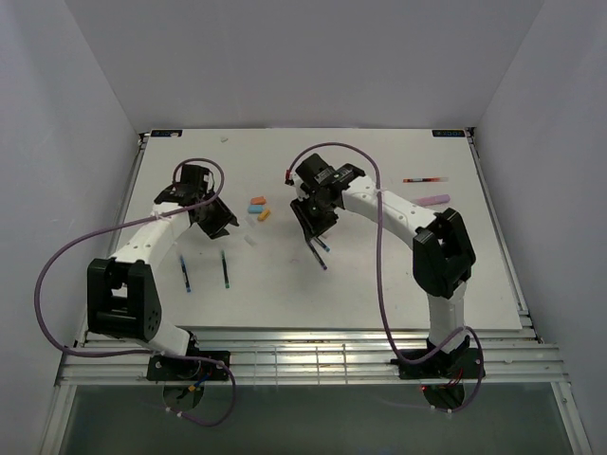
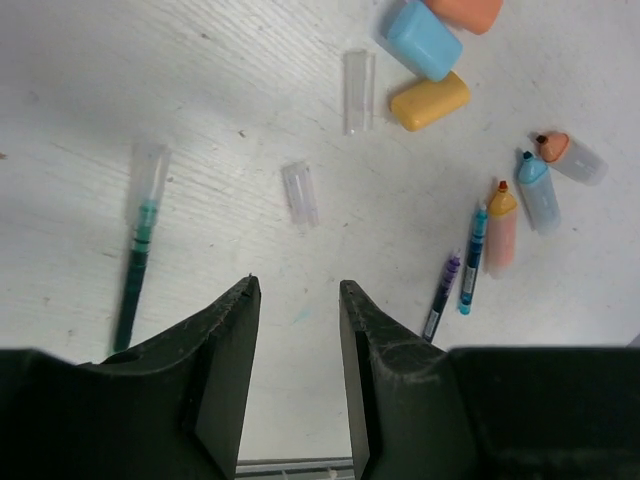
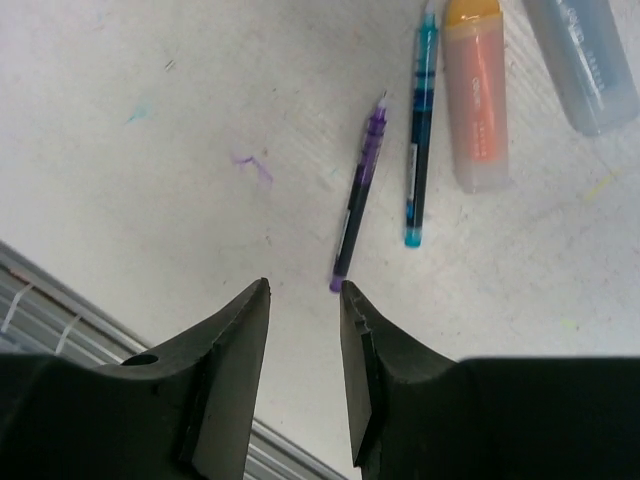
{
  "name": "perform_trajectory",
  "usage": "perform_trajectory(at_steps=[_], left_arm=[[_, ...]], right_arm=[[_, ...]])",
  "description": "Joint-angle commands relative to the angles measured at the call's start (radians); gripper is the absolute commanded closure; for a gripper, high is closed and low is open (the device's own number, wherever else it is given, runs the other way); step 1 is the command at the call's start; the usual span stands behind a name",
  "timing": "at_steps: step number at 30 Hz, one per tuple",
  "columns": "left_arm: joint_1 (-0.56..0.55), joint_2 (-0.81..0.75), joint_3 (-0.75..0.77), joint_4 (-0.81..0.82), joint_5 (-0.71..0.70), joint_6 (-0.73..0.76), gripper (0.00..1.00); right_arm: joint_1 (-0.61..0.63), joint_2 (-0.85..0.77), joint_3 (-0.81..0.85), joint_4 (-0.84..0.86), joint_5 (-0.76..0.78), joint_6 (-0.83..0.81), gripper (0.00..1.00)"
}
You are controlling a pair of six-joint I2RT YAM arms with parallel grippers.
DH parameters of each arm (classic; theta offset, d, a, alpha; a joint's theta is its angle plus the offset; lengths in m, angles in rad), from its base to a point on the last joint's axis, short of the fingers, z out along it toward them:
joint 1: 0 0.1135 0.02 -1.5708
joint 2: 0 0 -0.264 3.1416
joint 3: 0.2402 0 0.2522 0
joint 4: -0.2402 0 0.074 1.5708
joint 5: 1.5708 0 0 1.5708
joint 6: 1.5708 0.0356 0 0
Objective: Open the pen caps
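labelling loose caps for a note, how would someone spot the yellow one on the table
In the left wrist view, up and right of the left gripper on the white table, three stubby caps cluster. The yellow cap lies lowest, beside the blue cap and below the orange cap, the only yellow one there.

The left arm (image 1: 147,245) and right arm (image 1: 398,210) share one build: smooth white rounded link shells joined by boxy black joint housings (image 1: 121,299). Thin lilac cables (image 1: 381,275) run in loose loops from the black bases (image 1: 190,365) to the wrists. The left fingers (image 2: 225,370) and right fingers (image 3: 228,380) are matte black wedges with grainy, faintly scuffed faces. One right finger body has a small round hole.
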Motion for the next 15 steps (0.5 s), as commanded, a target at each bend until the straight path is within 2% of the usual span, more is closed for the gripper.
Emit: perform_trajectory(at_steps=[1,8,15], left_arm=[[0.001,-0.006,0.03,-0.1,-0.156,0.049,0.52],[0.001,0.059,0.053,-0.166,-0.279,0.143,0.51],[0.001,0.097,0.034,-0.12,-0.291,0.204,0.51]], right_arm=[[0.021,-0.125,-0.048,-0.004,-0.049,0.045,0.59],[0.024,-0.283,-0.174,0.027,-0.12,0.072,0.59],[0.024,-0.341,-0.239,0.024,-0.117,0.039,0.58]])
